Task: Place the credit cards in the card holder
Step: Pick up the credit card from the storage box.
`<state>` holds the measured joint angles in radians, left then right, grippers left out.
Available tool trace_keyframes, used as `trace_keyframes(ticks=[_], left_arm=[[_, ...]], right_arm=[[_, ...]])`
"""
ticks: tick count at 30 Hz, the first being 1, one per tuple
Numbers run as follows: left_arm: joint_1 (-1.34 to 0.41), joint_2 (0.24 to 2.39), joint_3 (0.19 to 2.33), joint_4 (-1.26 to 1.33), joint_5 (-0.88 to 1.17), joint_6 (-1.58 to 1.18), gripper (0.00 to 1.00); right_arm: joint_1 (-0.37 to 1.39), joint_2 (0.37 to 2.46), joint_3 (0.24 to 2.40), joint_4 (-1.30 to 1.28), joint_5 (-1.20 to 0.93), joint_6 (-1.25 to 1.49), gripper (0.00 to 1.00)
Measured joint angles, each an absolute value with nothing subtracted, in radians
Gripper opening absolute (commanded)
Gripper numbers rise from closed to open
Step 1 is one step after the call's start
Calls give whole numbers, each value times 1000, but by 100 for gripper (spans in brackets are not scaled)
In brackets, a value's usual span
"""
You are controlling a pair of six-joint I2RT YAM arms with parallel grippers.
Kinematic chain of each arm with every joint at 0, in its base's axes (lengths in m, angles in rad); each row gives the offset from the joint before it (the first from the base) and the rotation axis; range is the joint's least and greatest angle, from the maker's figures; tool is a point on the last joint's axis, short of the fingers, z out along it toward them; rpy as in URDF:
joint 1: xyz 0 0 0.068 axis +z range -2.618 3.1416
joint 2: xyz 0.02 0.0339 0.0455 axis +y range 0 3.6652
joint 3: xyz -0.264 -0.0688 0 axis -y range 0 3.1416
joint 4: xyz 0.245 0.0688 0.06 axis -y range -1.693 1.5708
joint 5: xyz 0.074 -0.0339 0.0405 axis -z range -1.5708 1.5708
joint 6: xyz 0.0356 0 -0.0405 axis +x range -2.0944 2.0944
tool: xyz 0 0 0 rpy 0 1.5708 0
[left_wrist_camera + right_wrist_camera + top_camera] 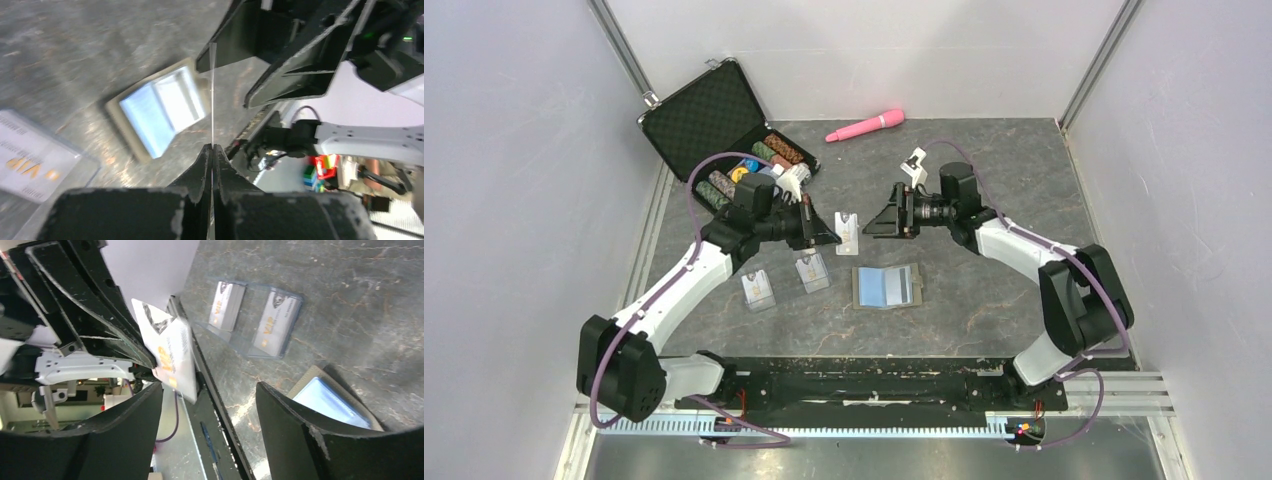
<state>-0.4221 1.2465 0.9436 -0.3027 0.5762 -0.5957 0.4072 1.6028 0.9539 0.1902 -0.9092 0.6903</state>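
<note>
Top external | marbled table (994,190), pale walls (504,150) | left pincer (832,238) pinches card (847,232) | right pincer (871,226) spread

A dark grey, stone-patterned tabletop (984,170) with pale veins fills the scene under even light. Plain, pale lilac-white walls (514,150) rise from its left, far and right edges. Silver metal posts (624,50) stand at its two far corners. A ribbed silver rail (874,428) runs along its near edge.
</note>
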Motion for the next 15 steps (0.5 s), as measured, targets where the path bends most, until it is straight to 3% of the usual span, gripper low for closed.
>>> trace_keyframes(ticks=[7,12,15], left_arm=[[-422,1259,894,-59,769,-715,2],[-421,1263,892,-2,814,-741,2],[-419,1264,884,13,818,-748,13]], right_arm=[[403,1553,880,403,-995,815,41],[403,1551,812,657,-1030,998,6],[402,1552,796,757,-1047,1069,0]])
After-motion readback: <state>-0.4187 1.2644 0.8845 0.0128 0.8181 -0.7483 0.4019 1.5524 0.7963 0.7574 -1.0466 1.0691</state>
